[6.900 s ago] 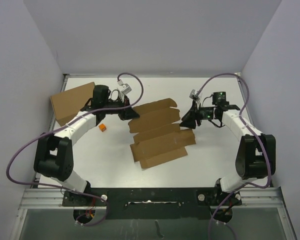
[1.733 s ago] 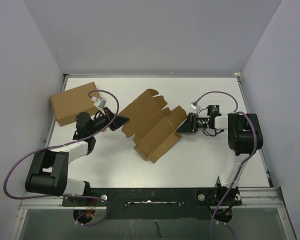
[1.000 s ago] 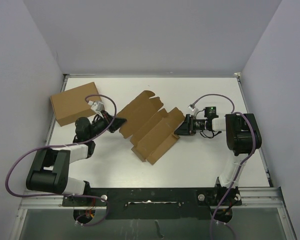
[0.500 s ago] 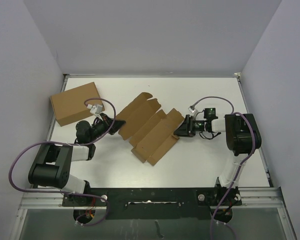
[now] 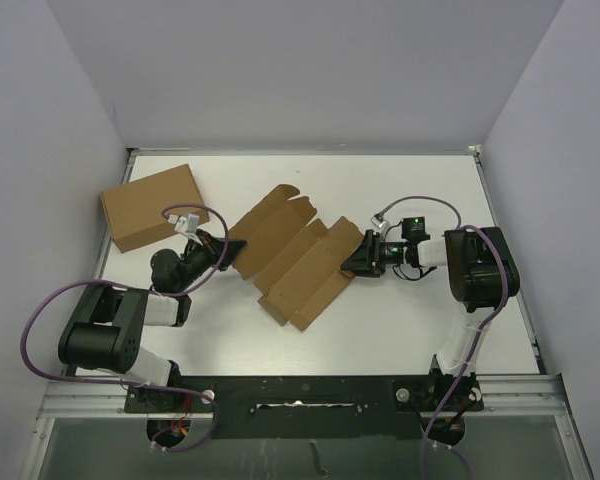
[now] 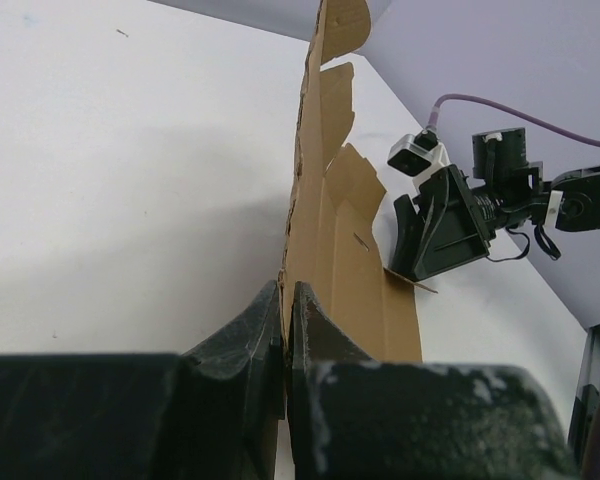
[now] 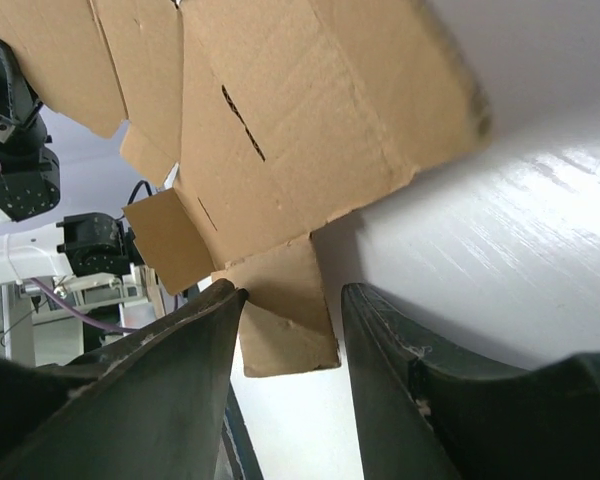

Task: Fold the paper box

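White table (image 5: 400,190) enclosed by pale walls. Box (image 5: 295,262), an unfolded blank, lies diagonally at mid-table. Left gripper (image 5: 231,250) is clamped on its left edge. Right gripper (image 5: 353,262) has jaws parted either side of a tab at its right edge. Plain carton (image 5: 150,205) occupies the far-left corner.

Bright, even overhead light leaves soft shadows on the white table (image 5: 410,330). In the right wrist view, glare streaks the tabletop and the brown cardboard paper box (image 7: 310,130) blurs at its right edge.

overhead, wrist close-ups; shared paper box (image 5: 298,262)
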You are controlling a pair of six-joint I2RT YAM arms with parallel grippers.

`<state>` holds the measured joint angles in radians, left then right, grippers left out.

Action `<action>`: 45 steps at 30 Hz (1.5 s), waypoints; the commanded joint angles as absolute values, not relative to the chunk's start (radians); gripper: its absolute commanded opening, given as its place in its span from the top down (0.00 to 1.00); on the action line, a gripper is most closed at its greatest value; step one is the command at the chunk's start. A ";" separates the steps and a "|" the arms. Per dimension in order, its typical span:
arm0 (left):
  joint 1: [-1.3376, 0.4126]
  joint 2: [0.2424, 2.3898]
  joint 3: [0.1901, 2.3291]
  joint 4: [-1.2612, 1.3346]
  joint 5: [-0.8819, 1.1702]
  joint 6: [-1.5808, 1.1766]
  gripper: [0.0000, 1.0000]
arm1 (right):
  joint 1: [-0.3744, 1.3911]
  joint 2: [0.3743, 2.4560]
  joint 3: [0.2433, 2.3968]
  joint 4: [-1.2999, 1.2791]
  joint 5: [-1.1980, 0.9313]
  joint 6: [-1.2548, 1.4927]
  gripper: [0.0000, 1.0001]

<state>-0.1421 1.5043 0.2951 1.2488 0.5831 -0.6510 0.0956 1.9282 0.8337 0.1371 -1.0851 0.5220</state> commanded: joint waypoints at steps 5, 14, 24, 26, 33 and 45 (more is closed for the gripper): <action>-0.141 1.499 0.285 1.427 0.522 -0.677 1.00 | 0.104 1.948 0.824 0.205 -1.119 0.611 0.53; -0.155 1.558 0.303 1.509 0.549 -0.722 1.00 | 0.110 1.938 0.830 0.243 -1.141 0.649 0.78; -0.168 1.554 0.319 1.509 0.585 -0.727 1.00 | 0.086 1.922 0.830 0.281 -1.166 0.658 0.97; -0.169 1.545 0.321 1.509 0.592 -0.727 1.00 | 0.082 1.916 0.832 0.287 -1.177 0.656 1.00; -0.170 1.487 0.331 1.510 0.616 -0.733 1.00 | 0.059 1.862 0.855 0.254 -1.209 0.552 1.00; -0.160 1.218 0.389 1.242 0.762 -0.617 1.00 | -0.106 1.631 1.254 -0.843 -1.156 -0.619 0.36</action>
<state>-0.1638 1.3205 0.3275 1.3350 0.6968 -0.6861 -0.0116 1.7905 1.1866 -0.4862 -1.1290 -0.1623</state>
